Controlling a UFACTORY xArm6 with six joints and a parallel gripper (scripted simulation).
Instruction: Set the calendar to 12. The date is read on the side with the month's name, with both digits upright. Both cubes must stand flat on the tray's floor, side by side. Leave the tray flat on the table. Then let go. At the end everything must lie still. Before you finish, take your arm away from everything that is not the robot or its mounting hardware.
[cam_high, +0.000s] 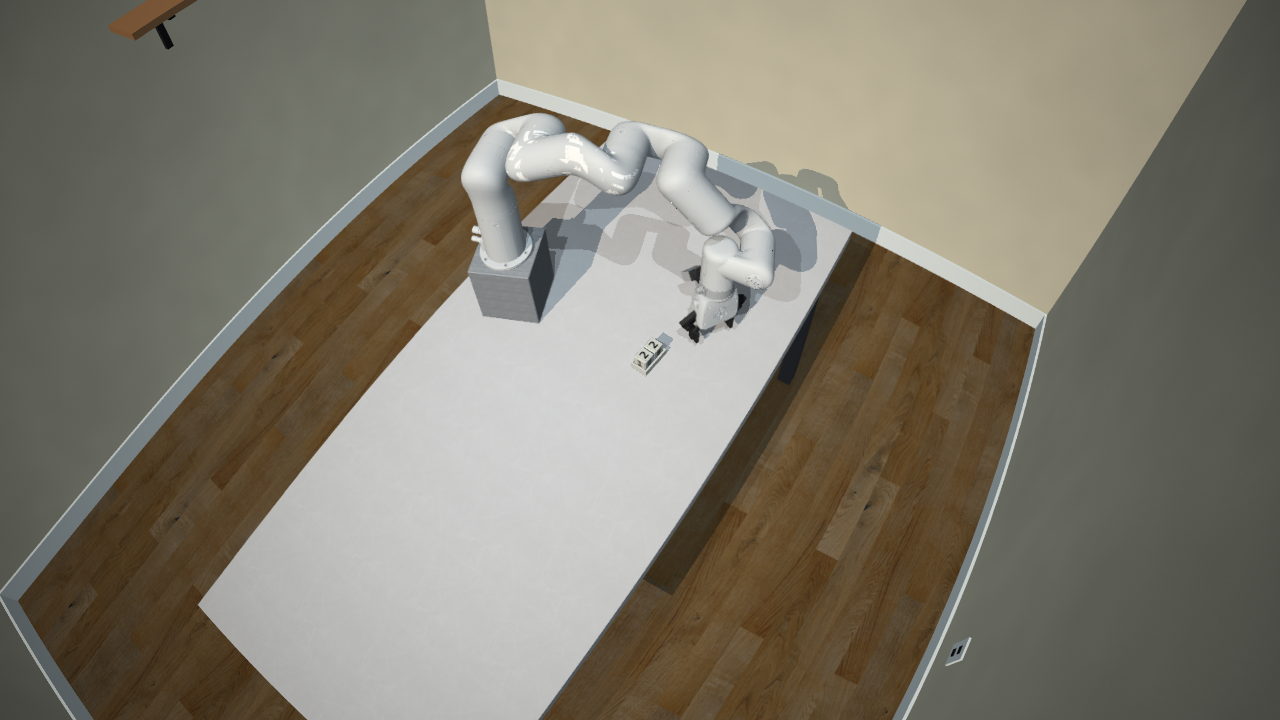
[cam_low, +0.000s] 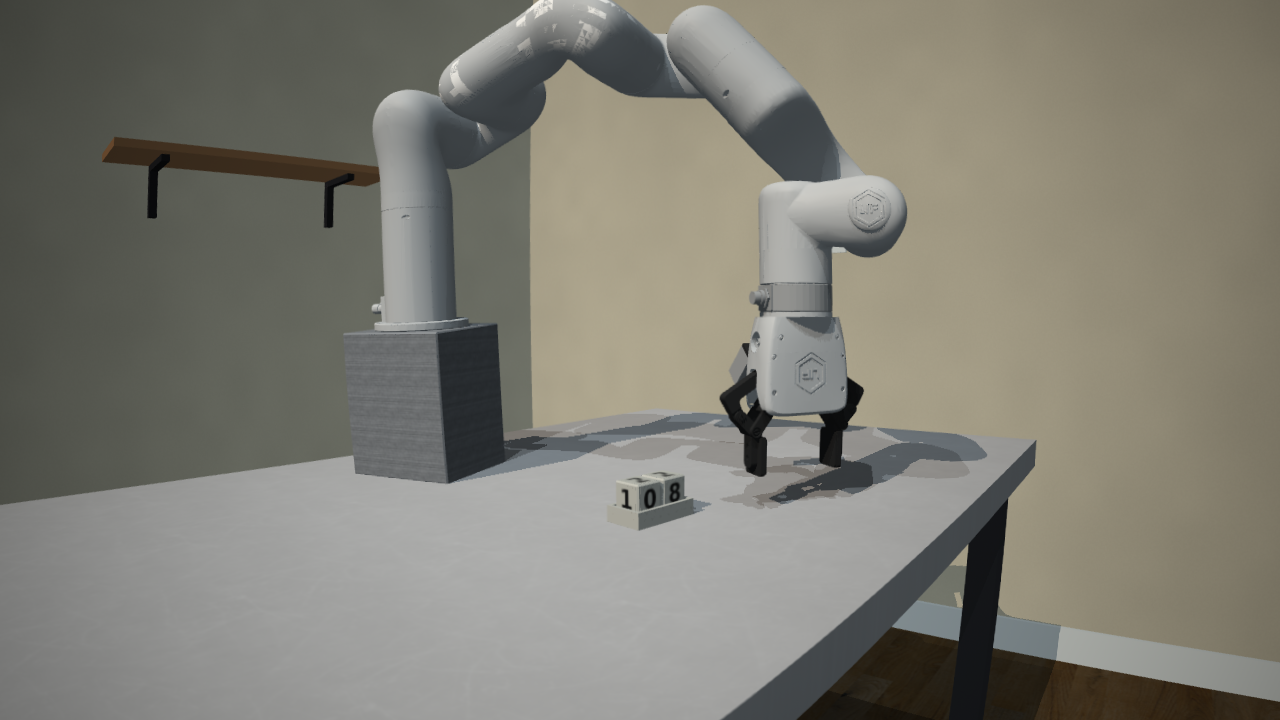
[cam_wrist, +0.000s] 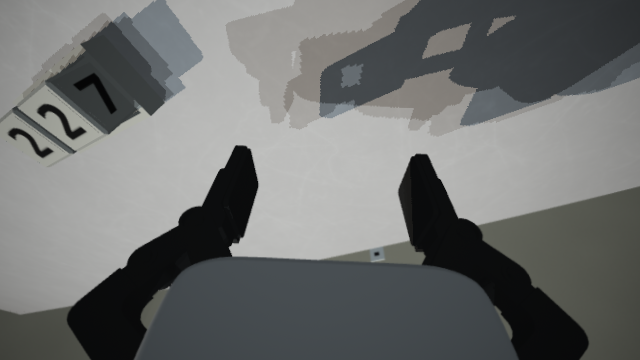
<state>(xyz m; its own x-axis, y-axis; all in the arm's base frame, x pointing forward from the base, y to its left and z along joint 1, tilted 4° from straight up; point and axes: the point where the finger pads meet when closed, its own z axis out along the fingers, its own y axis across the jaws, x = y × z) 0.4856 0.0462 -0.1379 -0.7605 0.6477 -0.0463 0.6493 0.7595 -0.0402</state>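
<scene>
The tray (cam_high: 645, 370) (cam_low: 665, 514) (cam_wrist: 125, 70) lies flat on the table, with both cubes side by side in it. The left cube (cam_high: 642, 357) (cam_low: 637, 497) (cam_wrist: 30, 144) shows 1 on its outer end, 0 on the side facing the exterior camera, and 2 on top. The right cube (cam_high: 654, 345) (cam_low: 674, 490) (cam_wrist: 62, 117) shows 8 on that side, 2 on top, and 7 on its outer end in the wrist view. No month's name is visible; the opposite long side is hidden. My gripper (cam_high: 713, 331) (cam_low: 794, 466) (cam_wrist: 329, 169) is open and empty, pointing down above the table, right of the tray.
The arm's grey base block (cam_high: 511, 292) (cam_low: 398, 407) stands on the table (cam_high: 465, 474) (cam_low: 358, 582), left of the tray. The table's long edge runs to the right of the gripper. A wall shelf (cam_low: 241, 161) is high at the left.
</scene>
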